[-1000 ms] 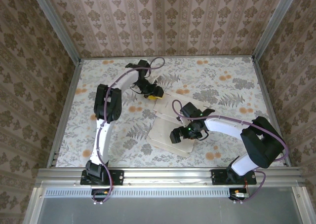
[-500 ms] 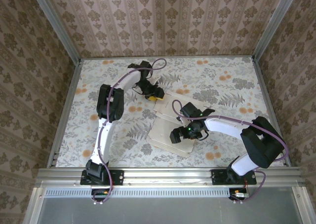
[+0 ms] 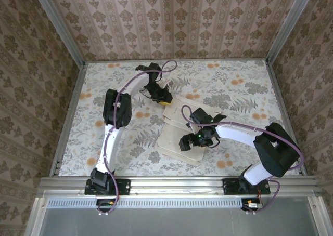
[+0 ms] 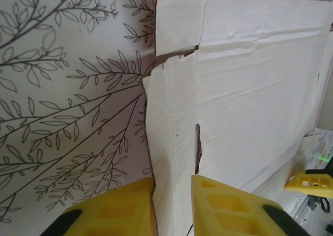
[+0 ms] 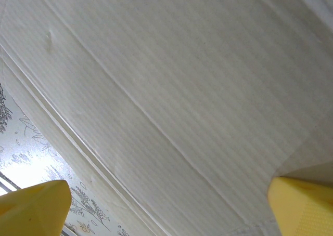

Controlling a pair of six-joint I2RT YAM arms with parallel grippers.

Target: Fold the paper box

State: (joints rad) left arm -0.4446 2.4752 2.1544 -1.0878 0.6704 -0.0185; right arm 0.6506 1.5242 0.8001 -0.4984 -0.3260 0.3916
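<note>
The table (image 3: 234, 90), covered in a leaf-and-flower print, carries the box (image 3: 174, 147) near its middle, lying opened out flat with its whitish inner face up. The right gripper (image 3: 186, 142) is over the box's middle panel, and its two yellow fingers (image 5: 36, 207) stand wide apart with nothing between them; whether they touch the card cannot be told. The left gripper (image 3: 165, 96) is at the box's far left corner, its fingers (image 4: 223, 202) closing around the edge of a flap beside a torn slit.
</note>
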